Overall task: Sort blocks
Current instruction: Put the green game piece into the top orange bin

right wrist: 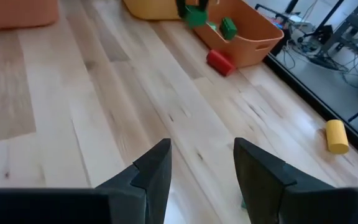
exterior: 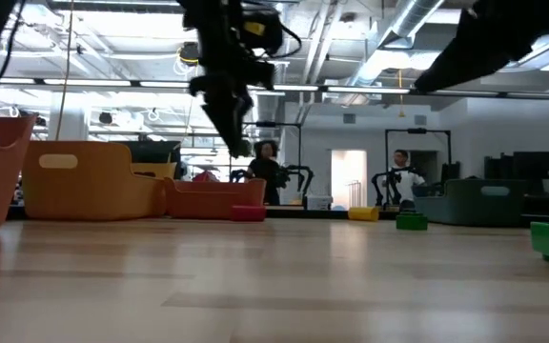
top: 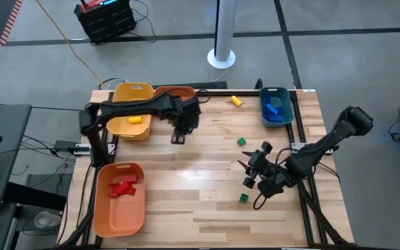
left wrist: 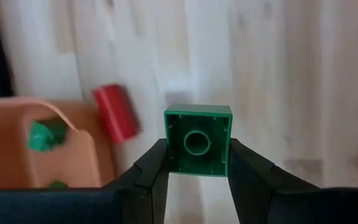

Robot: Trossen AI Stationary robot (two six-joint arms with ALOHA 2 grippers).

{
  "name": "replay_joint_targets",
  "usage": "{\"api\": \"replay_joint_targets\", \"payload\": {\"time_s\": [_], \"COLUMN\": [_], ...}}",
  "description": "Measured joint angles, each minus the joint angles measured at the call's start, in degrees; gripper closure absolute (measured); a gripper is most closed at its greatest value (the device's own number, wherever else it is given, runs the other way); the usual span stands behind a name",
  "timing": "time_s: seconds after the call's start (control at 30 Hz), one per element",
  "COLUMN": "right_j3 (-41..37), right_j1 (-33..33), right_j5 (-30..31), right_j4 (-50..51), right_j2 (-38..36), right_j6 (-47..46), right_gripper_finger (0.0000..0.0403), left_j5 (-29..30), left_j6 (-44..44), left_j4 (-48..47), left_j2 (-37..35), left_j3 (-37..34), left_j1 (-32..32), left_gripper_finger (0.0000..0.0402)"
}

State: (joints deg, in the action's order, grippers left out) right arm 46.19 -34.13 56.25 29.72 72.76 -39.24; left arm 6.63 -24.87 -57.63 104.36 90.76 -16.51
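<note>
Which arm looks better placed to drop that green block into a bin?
The left. Its gripper is already shut on the green block, close beside the orange bin holding other green blocks. The right gripper is open, empty and across the table.

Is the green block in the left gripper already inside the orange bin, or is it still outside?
Outside. The left gripper holds the green block over bare table, beside the orange bin, in the left wrist view.
</note>
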Motion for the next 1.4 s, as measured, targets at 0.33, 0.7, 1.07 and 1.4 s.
{"api": "replay_joint_targets", "payload": {"time_s": [0.33,0.7,1.07,1.4], "right_j3": [-1.57,-1.57,-1.55,-1.50], "right_j1": [1.99,2.84,3.17,3.17], "right_j5": [1.04,-0.75,-1.64,-2.38], "right_j4": [-5.25,-14.03,-14.04,-13.76], "right_j2": [1.65,1.63,1.63,1.61], "right_j6": [3.98,11.23,11.24,11.23], "right_gripper_finger": [0.0220,0.0220,0.0220,0.0220], "left_j5": [7.03,7.00,13.65,14.88], "left_j6": [2.85,2.08,6.64,7.16], "left_j4": [5.21,13.28,15.38,13.57], "left_j2": [-9.73,-1.75,7.40,9.82], "left_j3": [-9.47,-9.53,-4.35,-2.42], "left_j1": [-4.30,-18.28,-21.54,-21.45], "left_gripper_finger": [0.0281,0.0281,0.0281,0.0154]}}
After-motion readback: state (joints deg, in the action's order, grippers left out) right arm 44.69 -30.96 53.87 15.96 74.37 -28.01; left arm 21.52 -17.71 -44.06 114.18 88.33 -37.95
